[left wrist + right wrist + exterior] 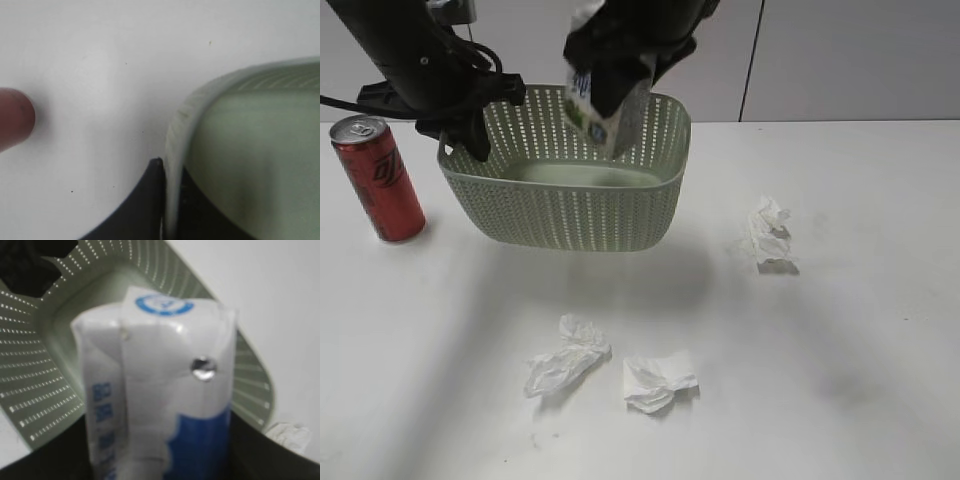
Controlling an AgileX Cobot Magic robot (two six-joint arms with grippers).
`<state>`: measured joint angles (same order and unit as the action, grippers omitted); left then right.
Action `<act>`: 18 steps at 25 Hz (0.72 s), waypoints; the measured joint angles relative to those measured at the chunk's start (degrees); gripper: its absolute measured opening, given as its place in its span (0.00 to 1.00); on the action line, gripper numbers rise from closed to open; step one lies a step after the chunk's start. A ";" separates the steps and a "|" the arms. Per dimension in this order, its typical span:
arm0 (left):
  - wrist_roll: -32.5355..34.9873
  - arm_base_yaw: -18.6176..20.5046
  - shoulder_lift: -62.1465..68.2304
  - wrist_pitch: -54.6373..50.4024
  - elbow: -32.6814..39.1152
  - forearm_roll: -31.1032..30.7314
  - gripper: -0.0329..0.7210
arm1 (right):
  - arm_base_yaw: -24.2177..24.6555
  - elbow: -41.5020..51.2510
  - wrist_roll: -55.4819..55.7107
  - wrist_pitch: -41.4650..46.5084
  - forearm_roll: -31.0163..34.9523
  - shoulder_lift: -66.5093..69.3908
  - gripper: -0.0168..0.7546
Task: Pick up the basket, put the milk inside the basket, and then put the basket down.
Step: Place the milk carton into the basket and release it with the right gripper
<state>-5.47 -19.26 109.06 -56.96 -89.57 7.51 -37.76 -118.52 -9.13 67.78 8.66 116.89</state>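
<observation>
Two tissue wads (pixel 567 365) lie nearest, well clear of both grippers. Beyond them the basket (pixel 570 215) hangs off the table, its left rim pinched between the left gripper's (pixel 470 125) closed fingers (pixel 135 210), presumably to leave the opening clear. Over that opening, the right gripper (pixel 620 60) clamps the milk (pixel 160 385), tilted, base dipping inside. A can (pixel 378 180) stands outside the left fingers.
</observation>
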 joint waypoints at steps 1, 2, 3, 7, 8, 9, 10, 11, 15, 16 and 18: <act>0.00 0.00 0.00 0.00 0.00 0.00 0.04 | -0.60 -0.20 0.00 0.00 -0.11 1.73 0.44; 0.00 0.00 0.00 0.00 0.00 0.00 0.04 | -1.16 -0.27 -0.05 0.00 -0.30 3.35 0.44; 0.00 0.00 0.00 0.00 0.00 0.00 0.04 | -1.54 -0.27 -0.05 0.00 -1.07 4.64 0.44; 0.00 0.00 0.00 0.00 0.00 -0.12 0.04 | -2.46 -0.27 -0.11 -0.15 -3.19 9.28 0.44; 0.00 0.00 0.00 0.00 0.00 -0.12 0.04 | -2.46 -0.27 -0.11 -0.32 -3.33 10.14 0.44; 0.00 0.00 0.00 0.00 0.00 -0.12 0.04 | -2.46 -0.27 -0.11 -0.46 -3.39 10.86 0.44; 0.00 -0.05 0.00 0.00 0.00 -0.51 0.04 | -2.46 -0.34 -0.11 -0.74 -3.39 11.26 0.44; 0.00 -0.05 0.07 -0.12 0.00 -0.79 0.04 | -2.53 -0.41 0.10 -0.95 -3.39 11.61 0.44; 0.00 -0.05 0.13 -0.36 0.00 -1.31 0.04 | -2.64 -0.67 0.35 -1.83 -3.18 11.73 0.57; 0.00 -0.05 0.13 -0.48 0.00 -1.39 0.04 | -2.64 -0.81 0.35 -1.88 -2.96 11.73 0.63; 0.06 -0.05 0.13 -0.61 0.00 -1.44 0.04 | -2.64 -0.86 0.35 -1.88 -2.52 11.68 0.73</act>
<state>-5.41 -19.31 109.19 -57.57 -89.57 6.07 -40.41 -119.38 -8.77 65.90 6.14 128.57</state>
